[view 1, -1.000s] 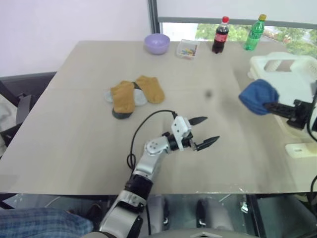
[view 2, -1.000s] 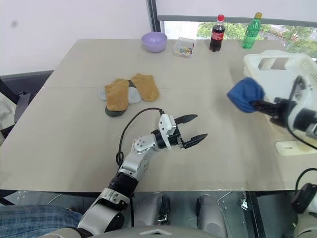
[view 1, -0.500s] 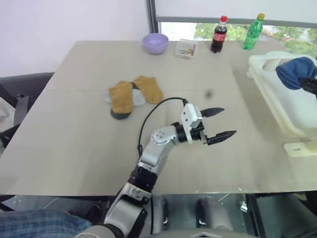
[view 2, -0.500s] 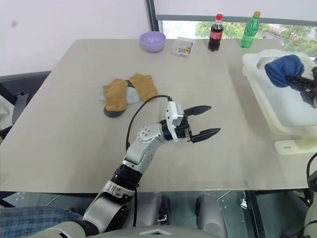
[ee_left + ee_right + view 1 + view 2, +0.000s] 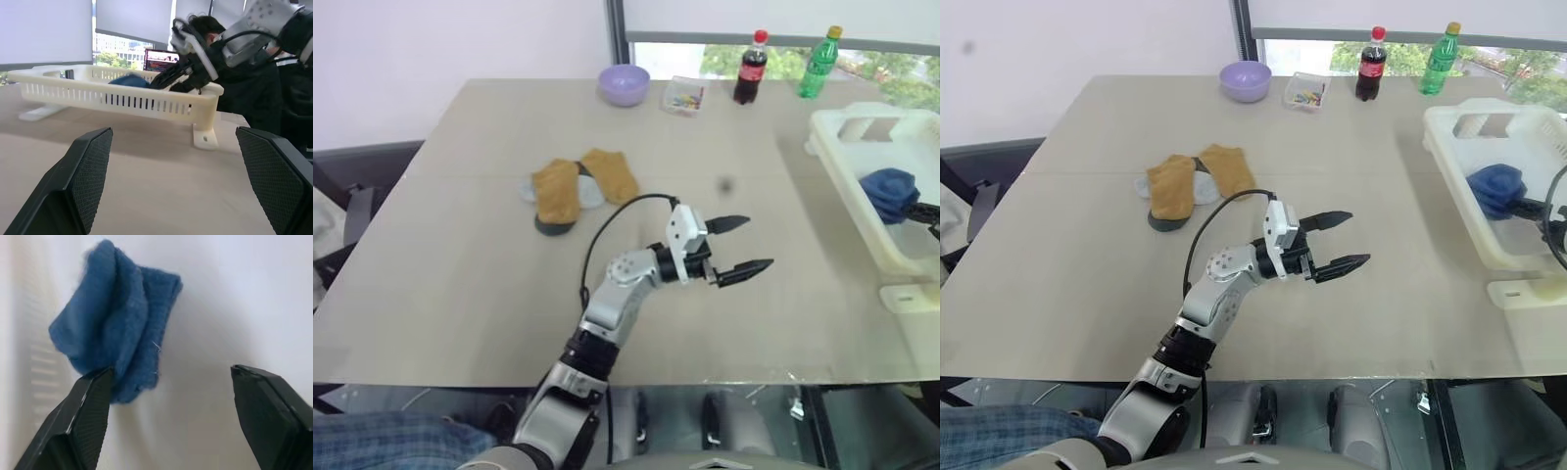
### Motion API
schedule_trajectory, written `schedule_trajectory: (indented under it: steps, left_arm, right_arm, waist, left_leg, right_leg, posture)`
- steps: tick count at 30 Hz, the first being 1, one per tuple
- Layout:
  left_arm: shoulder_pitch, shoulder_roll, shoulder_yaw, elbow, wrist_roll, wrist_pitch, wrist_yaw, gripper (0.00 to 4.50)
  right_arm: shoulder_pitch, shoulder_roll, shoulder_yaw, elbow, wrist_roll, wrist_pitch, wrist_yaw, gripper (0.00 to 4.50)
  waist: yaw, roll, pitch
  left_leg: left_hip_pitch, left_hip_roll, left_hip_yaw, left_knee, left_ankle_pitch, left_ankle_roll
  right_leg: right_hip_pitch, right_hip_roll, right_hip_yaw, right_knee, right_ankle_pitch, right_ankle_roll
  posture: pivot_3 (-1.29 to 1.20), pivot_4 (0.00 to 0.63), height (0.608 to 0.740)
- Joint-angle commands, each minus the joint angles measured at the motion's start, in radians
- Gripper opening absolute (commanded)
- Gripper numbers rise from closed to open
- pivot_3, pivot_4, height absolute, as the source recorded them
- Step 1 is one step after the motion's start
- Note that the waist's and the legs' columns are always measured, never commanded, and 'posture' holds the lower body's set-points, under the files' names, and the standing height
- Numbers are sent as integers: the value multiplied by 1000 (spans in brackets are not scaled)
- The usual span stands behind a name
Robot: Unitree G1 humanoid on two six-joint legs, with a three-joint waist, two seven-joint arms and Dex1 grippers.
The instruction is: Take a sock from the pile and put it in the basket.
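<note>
The pile of mustard-tan socks over grey and dark ones lies left of the table's middle. At the right edge stands the cream-white slotted basket, with a blue sock lying crumpled on its floor. My right gripper is open just above that floor; the blue sock rests against one finger and nothing is between the jaws. My left gripper hovers open and empty over the middle of the table, pointing toward the basket.
At the far edge stand a purple bowl, a small clear tray, a cola bottle and a green bottle. A person in dark clothes is beyond the basket in the left wrist view.
My right gripper carried the blue sock to the right over the basket, lowered it and opened; the sock now lies in the basket. The left gripper has stayed open, rising a little.
</note>
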Motion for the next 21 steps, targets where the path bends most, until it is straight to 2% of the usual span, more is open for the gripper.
schedule_trajectory:
  steps: [1, 4, 9, 12, 14, 16, 21]
  left_arm:
    - [21, 25, 26, -76, -7, 29, 34, 4359]
    - [53, 66, 51, -118, 11, 45, 80, 4359]
    - [168, 167, 124, -294, -15, 145, 157, 4359]
    - [305, 259, 178, -442, 0, 224, 217, 4359]
    - [422, 312, 217, -540, -9, 254, 239, 4359]
    - [528, 339, 246, -616, -12, 264, 262, 4359]
    - [770, 368, 288, -750, 52, 225, 351, 4359]
  right_arm:
    - [71, -49, -46, -178, -28, -153, 149, 3977]
    - [128, 17, -62, -367, -17, -298, 246, 3977]
    - [248, 211, 18, -683, 20, -466, 365, 3977]
    - [419, 309, 119, -826, -4, -578, 486, 3977]
    - [545, 352, 174, -838, -71, -703, 575, 3977]
    - [608, 337, 217, -785, -125, -759, 643, 3977]
    - [645, 315, 278, -537, -264, -990, 789, 3977]
  waist:
    - [-3, 0, 0]
    - [-12, 0, 0]
    - [-21, -3, 2]
    - [-16, -5, 3]
    - [-8, -5, 3]
    - [-2, -4, 3]
    - [-4, -8, 5]
  left_leg:
    - [0, 0, 0, 0, 0, 0]
    - [2, 1, 1, 0, 0, 0]
    - [6, 5, -2, 0, 0, -1]
    - [7, 5, -2, -1, 0, -1]
    - [7, 4, -2, -1, 0, -1]
    - [7, 2, 1, -1, 0, -2]
    - [13, 0, 3, 1, -2, 1]
  right_leg:
    - [0, 0, 0, 0, 0, 0]
    - [0, 1, 2, 1, 0, 0]
    - [2, 6, 2, 4, -2, 3]
    - [3, 5, 2, 5, -1, 1]
    - [3, 3, 2, 5, -1, -1]
    - [3, -1, 2, 3, -1, 0]
    - [11, -3, 4, -5, -3, 3]
  posture:
    - [0, 150, 733]
    - [0, 150, 733]
    - [0, 150, 733]
    - [0, 150, 733]
    - [0, 150, 733]
    - [0, 150, 733]
    - [0, 150, 733]
